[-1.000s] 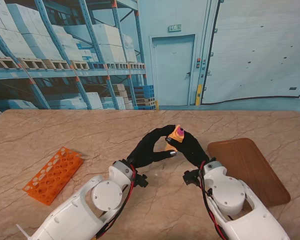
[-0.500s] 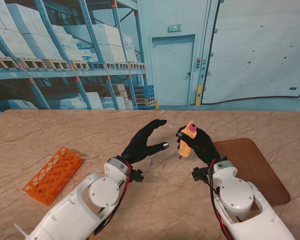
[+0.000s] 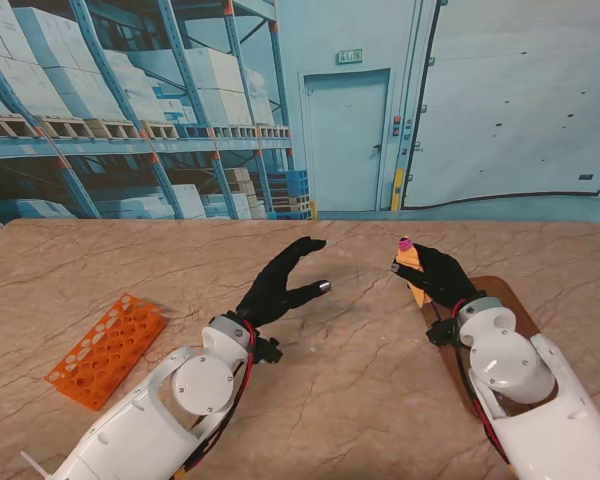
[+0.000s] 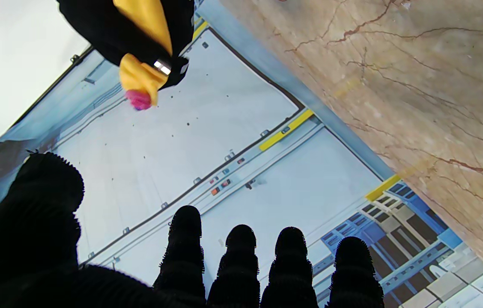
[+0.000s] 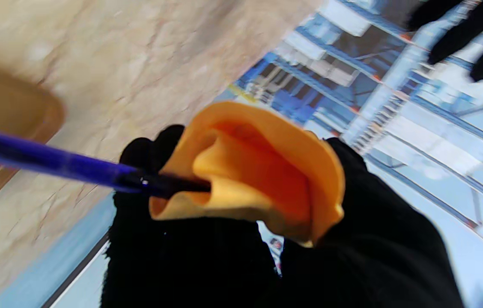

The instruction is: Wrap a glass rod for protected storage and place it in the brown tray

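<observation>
Black-gloved right hand [image 3: 438, 276], orange wrap [image 3: 411, 266] with pink tip, brown tray [image 3: 525, 330], orange rack [image 3: 107, 349], veined beige table [image 3: 130, 270].

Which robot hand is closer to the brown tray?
Right. The right hand, holding the wrapped rod, is at the brown tray's edge; the open left hand is off to its left.

Orange rack [image 3: 107, 349], marble table [image 3: 130, 262].
</observation>
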Motion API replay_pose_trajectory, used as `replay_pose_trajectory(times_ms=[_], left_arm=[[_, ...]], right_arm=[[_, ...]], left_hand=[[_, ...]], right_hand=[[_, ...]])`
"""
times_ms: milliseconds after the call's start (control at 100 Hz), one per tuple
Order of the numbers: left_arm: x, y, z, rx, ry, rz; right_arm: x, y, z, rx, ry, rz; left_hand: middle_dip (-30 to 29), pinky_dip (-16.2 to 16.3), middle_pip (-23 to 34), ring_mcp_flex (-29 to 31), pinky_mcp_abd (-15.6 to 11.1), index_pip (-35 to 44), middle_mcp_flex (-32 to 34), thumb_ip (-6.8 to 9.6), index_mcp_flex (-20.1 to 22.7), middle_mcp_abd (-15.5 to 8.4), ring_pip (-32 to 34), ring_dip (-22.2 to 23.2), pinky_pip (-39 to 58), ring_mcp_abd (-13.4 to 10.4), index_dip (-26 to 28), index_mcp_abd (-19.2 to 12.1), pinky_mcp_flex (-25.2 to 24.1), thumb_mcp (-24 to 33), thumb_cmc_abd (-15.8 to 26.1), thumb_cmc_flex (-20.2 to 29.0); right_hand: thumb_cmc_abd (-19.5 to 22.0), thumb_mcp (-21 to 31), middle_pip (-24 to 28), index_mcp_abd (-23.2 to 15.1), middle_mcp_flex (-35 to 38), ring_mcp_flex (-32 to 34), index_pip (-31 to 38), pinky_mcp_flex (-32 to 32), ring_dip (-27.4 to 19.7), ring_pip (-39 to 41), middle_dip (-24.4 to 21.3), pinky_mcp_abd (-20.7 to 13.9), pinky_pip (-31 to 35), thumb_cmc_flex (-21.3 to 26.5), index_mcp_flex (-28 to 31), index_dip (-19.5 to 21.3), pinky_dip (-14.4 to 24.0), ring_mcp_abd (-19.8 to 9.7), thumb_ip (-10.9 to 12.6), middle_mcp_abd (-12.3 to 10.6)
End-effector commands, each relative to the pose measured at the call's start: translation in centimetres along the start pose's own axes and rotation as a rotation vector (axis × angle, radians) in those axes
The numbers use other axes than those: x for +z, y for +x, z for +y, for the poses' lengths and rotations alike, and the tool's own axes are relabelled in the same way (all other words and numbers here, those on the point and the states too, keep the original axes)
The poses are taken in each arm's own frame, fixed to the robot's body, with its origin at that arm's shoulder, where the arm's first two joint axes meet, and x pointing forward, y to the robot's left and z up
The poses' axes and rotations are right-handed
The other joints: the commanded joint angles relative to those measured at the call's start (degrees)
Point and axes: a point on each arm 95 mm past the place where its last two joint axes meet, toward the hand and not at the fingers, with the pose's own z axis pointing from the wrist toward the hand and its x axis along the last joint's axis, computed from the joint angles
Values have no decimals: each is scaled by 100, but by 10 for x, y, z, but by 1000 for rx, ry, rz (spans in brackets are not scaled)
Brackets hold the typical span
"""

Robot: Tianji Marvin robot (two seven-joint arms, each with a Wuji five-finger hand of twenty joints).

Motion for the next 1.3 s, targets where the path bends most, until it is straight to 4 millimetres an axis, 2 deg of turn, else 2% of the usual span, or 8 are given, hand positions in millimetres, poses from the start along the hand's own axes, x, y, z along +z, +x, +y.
replay_pose_trajectory(times_ms=[0,230,660,990,1090,1200,1270,1290], left_arm=[[-2,1,1,-5,-3,-4],[-6,-1,-1,-21,-16,-11],[-21,-8,-9,-4,-7,-16],[-24,-7,-13,3,3,-20],[-24,-6,-14,1,7,-21],[-24,-7,-15,2,14,-24],[-25,-7,-17,2,21,-26],[-25,-7,-17,2,22,-26]], right_arm=[[3,-13,13,-37,-9,-46],[10,-51,25,-353,12,-192],[7,-117,4,-817,4,-367],[4,-140,-9,-979,74,-326],[2,-143,-13,-1007,115,-318],[-1,-145,-16,-1010,136,-328],[-3,-145,-16,-1008,145,-332],[-4,-145,-16,-1011,147,-331]], left_hand=[[-25,142,6,-113,-144,170,-122,160,-218,-36,33,18,64,-140,78,-17,33,-180,196,20],[250,265,576,-31,-77,800,11,215,-255,48,369,157,127,-110,384,75,157,-160,186,267],[673,335,1219,87,50,1062,594,214,68,239,688,119,184,-37,502,189,340,214,28,320],[785,357,1182,104,81,1082,602,190,163,238,755,102,202,-9,531,199,377,354,19,279],[802,367,1177,117,81,1085,613,187,180,229,767,102,210,-10,538,193,384,374,40,268],[816,379,1175,121,84,1091,620,185,188,222,778,105,219,-12,547,194,398,386,70,255],[823,385,1172,122,79,1095,617,185,191,221,786,108,222,-14,552,196,398,386,101,251],[826,387,1175,124,79,1098,625,185,197,226,789,109,224,-10,554,200,401,386,103,255]], right_hand=[[302,213,177,-232,146,274,452,65,126,377,93,-129,349,270,208,1,82,-61,74,139],[239,330,198,-170,178,281,424,12,105,418,111,-87,449,219,262,-43,48,-5,71,190],[104,592,129,-182,231,329,470,0,-79,202,4,45,439,105,342,-166,-170,70,-8,160],[-69,878,-353,-444,-105,-173,409,-397,-366,-699,-311,53,-64,-116,207,-510,-521,29,-94,-115],[-595,1389,-732,-545,-504,-676,250,-761,-549,-1485,-421,42,-536,-467,-63,-733,-626,-46,-119,-264],[-1551,2441,-1047,-264,-1158,-1362,-53,-1203,-783,-2300,-485,55,-1096,-1379,-583,-755,-696,-129,-168,-394],[-1916,3087,-1174,-12,-1558,-1762,-578,-1430,-898,-2649,-518,42,-1384,-1982,-723,-384,-682,-188,280,-458],[-1970,3143,-1192,25,-1640,-1847,-774,-1468,-921,-2724,-528,39,-1468,-2061,-780,-44,-631,-203,344,-480]])
